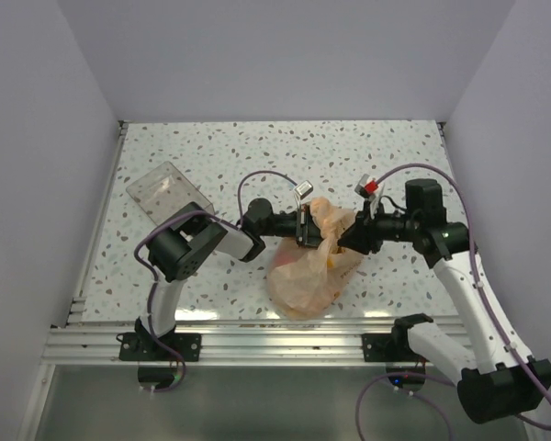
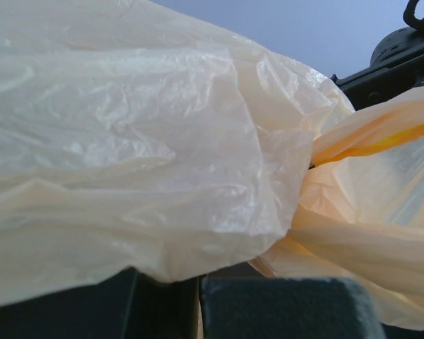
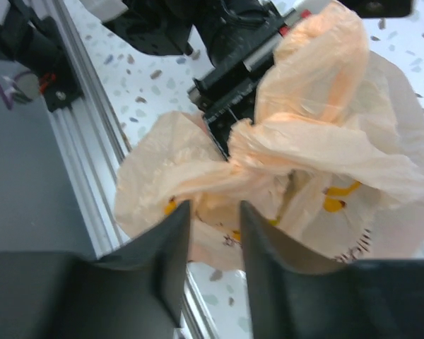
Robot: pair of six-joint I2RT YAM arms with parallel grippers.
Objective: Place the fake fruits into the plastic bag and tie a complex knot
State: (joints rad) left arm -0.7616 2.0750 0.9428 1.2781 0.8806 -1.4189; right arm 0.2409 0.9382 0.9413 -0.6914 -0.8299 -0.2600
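In the centre of the overhead frame, the plastic bag (image 1: 305, 276) has its gathered neck pinched in the closed left gripper (image 1: 309, 228), running rightward toward the right gripper (image 3: 213, 212), whose jaws stand narrowly apart and empty, just short of it.

Boxed in on three sides by plain, pale grey-lilac walls: a back wall (image 1: 285, 55), a left wall (image 1: 37, 147) and a right wall (image 1: 523, 110), all bare and matte. Between them, a table (image 1: 257, 152) with a white top flecked in grey and brown like terrazzo, reaching from wall to wall. Along the table's near edge, a grooved double aluminium rail (image 1: 275, 338). Along its left edge, a thinner metal strip (image 1: 96, 243) of the same kind. Below the near edge, a dull grey-green floor (image 1: 257, 404) with a faint sheen. Lit softly and evenly, with only weak shadows on the table top.
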